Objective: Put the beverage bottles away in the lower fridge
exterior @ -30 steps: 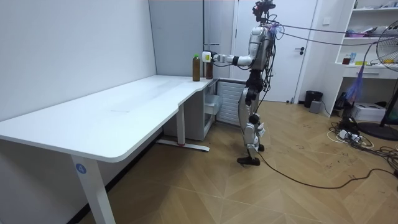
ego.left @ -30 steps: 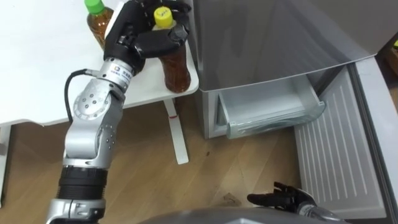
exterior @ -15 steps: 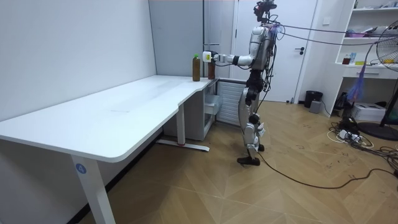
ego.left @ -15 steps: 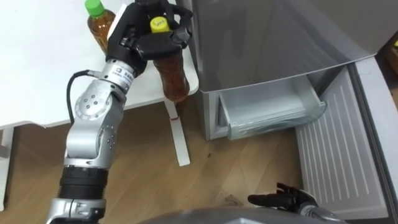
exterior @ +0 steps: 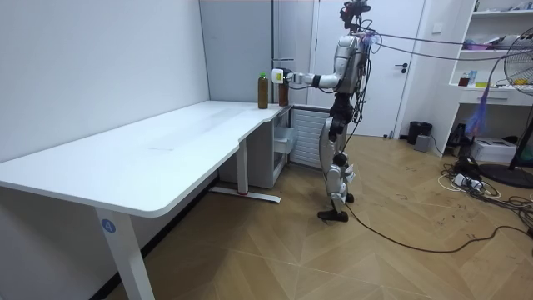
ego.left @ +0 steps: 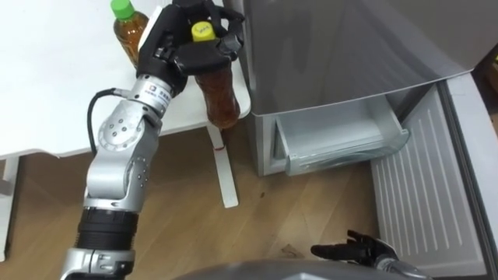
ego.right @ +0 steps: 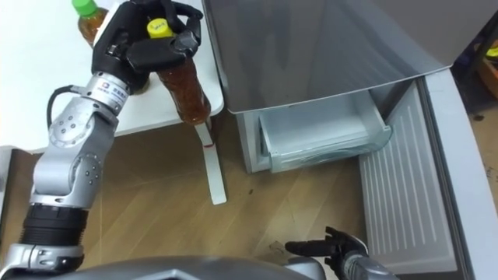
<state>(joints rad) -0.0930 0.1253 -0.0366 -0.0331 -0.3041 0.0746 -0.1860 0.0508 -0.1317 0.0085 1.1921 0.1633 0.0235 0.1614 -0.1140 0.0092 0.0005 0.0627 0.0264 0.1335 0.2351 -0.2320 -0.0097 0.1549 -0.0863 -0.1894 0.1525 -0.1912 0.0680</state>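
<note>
The yellow-capped bottle [ego.left: 222,99] now hangs tilted in the left hand [ego.left: 180,48], its base swung out past the desk corner and over the floor.

In the left eye view the hand sits at about 11 o'clock, fingers and thumb curled round the bottle's neck and shoulder just under the cap. The green-capped bottle [ego.left: 127,27] stands on the desk at the hand's 9 o'clock, close beside it. The fridge [ego.left: 334,47] stands at 1 o'clock. Its lower drawer [ego.left: 342,144] is pulled out, toward 4 o'clock from the held bottle, and the lower door [ego.left: 428,194] is swung open beyond it. The right hand [ego.left: 354,250] hangs low at 5 o'clock, fingers loosely spread, holding nothing.

From the room view, the robot stands at the desk's far end before the fridge, left arm stretched toward the room view's left, both bottles near 12 o'clock.

The right eye view shows the same grip, the bottle's base leaning toward 5 o'clock.

To my eye the carry has just begun. The grip is high on a full bottle, so it may swing. I would hold it firmly, bring it round slowly toward 4 o'clock, clear of the fridge's front corner, then bend low enough to set it inside the drawer rather than drop it.
</note>
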